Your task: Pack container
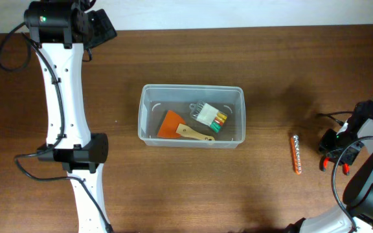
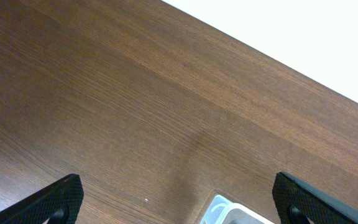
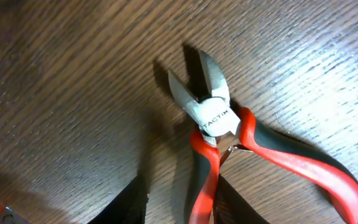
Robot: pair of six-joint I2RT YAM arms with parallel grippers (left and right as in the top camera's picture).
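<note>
The container (image 1: 192, 88), a clear plastic tub, sits mid-table holding an orange scraper (image 1: 171, 124) and a white block of coloured pieces (image 1: 210, 115). Red-and-black side cutters (image 3: 213, 115) lie on the wood at the far right. My right gripper (image 3: 182, 199) straddles their left handle. One finger touches the handle and the other stands a small gap away. My left gripper (image 2: 179, 211) hangs wide open over bare wood at the back left, with a corner of the container (image 2: 219, 211) just below it.
An orange strip of screwdriver bits (image 1: 296, 155) lies on the table between the tub and the right arm. The left arm's white links (image 1: 63, 97) run down the left side. The table's far edge is close behind the left gripper.
</note>
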